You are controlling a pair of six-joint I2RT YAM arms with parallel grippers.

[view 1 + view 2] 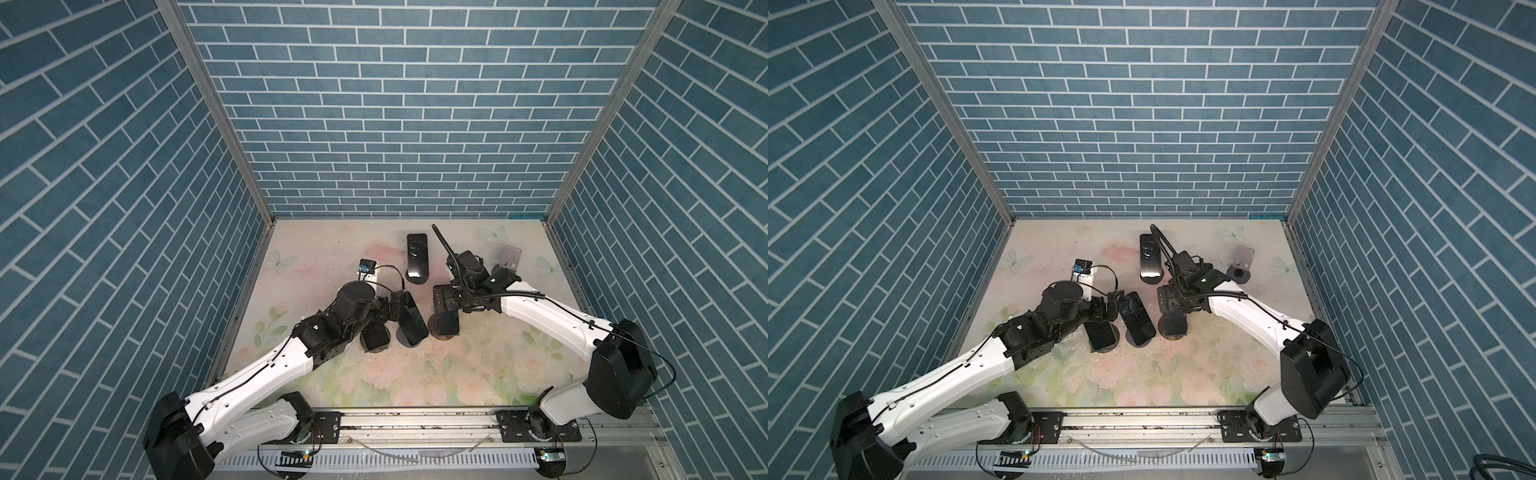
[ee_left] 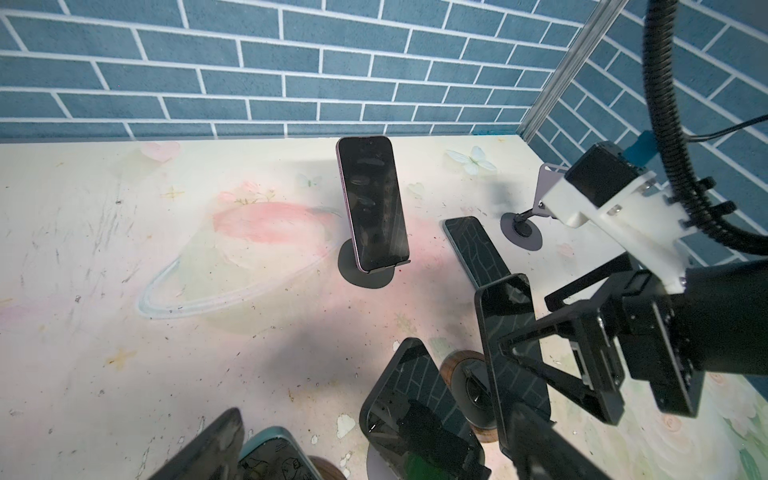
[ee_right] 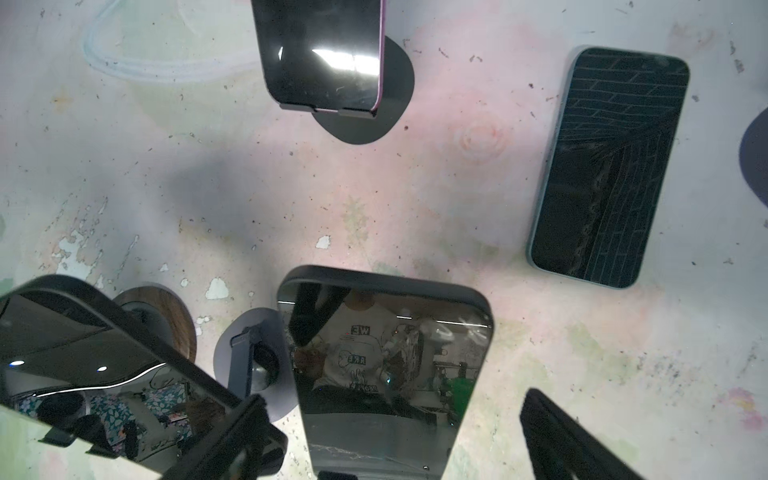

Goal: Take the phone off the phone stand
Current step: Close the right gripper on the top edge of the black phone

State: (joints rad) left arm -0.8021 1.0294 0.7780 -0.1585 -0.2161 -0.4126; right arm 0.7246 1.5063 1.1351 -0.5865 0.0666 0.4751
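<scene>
Right pincer (image 3: 392, 397) stands open, and the phone (image 3: 386, 353) sits between its two fingers. One finger (image 3: 249, 436) is just off one long edge of the phone and the other (image 3: 561, 440) is off the opposite edge. A gap shows on each side, so I am astride it without pinching it. The phone leans upright on its phone stand (image 1: 432, 330), whose round base peeks out beneath it in a top view. Its screen is dark and glossy, and its top edge is nearest my wrist camera. From my left wrist camera, one right finger crosses in front of the phone and the other shows past its far edge.

Left pincer (image 2: 328, 419) is spread wide too and grips nothing that I can make out. A teal-edged phone (image 2: 270, 457) shows low between its fingers; whether it touches them I cannot tell. A black phone (image 2: 415, 386) is just beside one finger, standing between my two pincers.

Farther back a purple-edged phone (image 3: 320, 54) rests on a dark stand (image 3: 399, 83). A teal-rimmed phone (image 3: 606, 166) lies flat on the table (image 3: 582, 332), apart from the phone I straddle.
</scene>
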